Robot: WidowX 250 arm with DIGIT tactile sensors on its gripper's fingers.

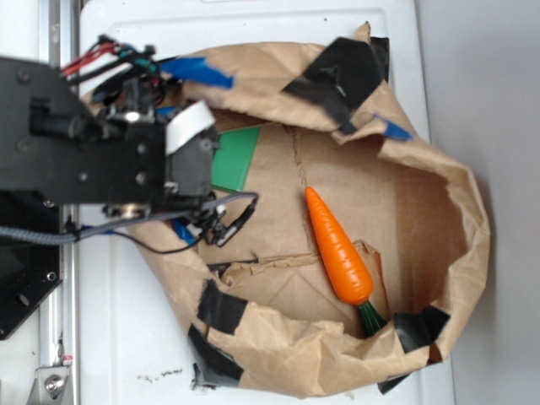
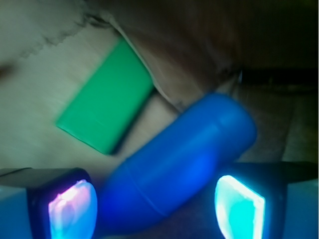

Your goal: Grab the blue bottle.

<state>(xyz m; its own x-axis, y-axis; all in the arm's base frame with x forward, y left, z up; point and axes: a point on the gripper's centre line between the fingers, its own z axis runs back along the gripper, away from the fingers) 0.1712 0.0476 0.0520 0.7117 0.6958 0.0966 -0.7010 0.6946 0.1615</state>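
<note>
The blue bottle (image 2: 184, 154) lies on its side on brown paper, slanting from lower left to upper right in the wrist view. My gripper (image 2: 157, 205) is open and straddles its lower end. The left pad (image 2: 75, 209) is close against the bottle. The right pad (image 2: 239, 204) stands a little apart from it. In the exterior view the black arm (image 1: 110, 156) covers the bottle and the fingers, so neither shows clearly there.
A flat green block (image 2: 104, 112) lies just beyond the bottle and also shows in the exterior view (image 1: 236, 158). An orange carrot (image 1: 339, 249) lies to the right inside the crumpled brown paper bag (image 1: 439, 219). Blue tape (image 1: 198, 70) and black tape (image 1: 337, 76) patch the bag's raised rim.
</note>
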